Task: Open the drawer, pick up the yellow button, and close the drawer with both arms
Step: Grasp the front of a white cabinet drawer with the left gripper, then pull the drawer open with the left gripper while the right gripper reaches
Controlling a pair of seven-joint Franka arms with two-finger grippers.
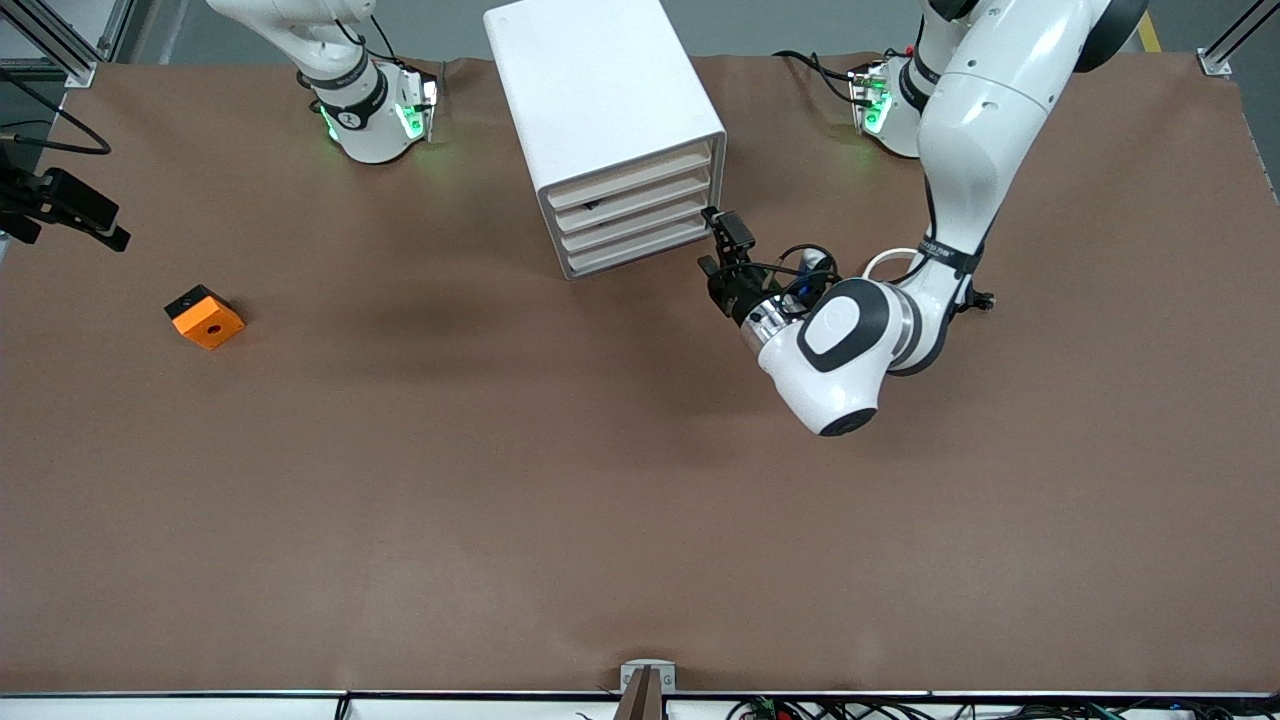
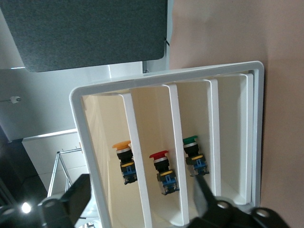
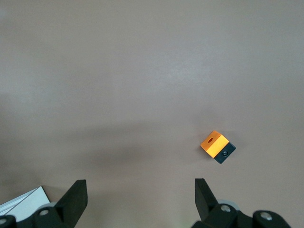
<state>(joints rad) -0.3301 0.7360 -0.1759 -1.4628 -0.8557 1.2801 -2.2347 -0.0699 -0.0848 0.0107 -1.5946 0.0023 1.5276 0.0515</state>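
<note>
The white cabinet [image 1: 590, 90] stands at the table's middle back, its four drawers [image 1: 630, 175] all flush. My left gripper [image 1: 717, 245] is open and empty, just in front of the drawer fronts at the corner toward the left arm's end. In the left wrist view my left gripper [image 2: 137, 204] faces into the cabinet [image 2: 166, 78]. The orange-yellow-capped button [image 2: 124, 159] sits in the top drawer, a red-capped one [image 2: 161, 166] in the second, and a green-capped one [image 2: 194, 152] in the third. My right gripper [image 3: 140, 199] is open and empty, high over bare table.
An orange square block with a hole [image 1: 205, 318] lies toward the right arm's end of the table; it also shows in the right wrist view [image 3: 213, 142]. My right gripper [image 1: 60, 205] juts in at that table edge. A cabinet corner [image 3: 23, 202] shows in the right wrist view.
</note>
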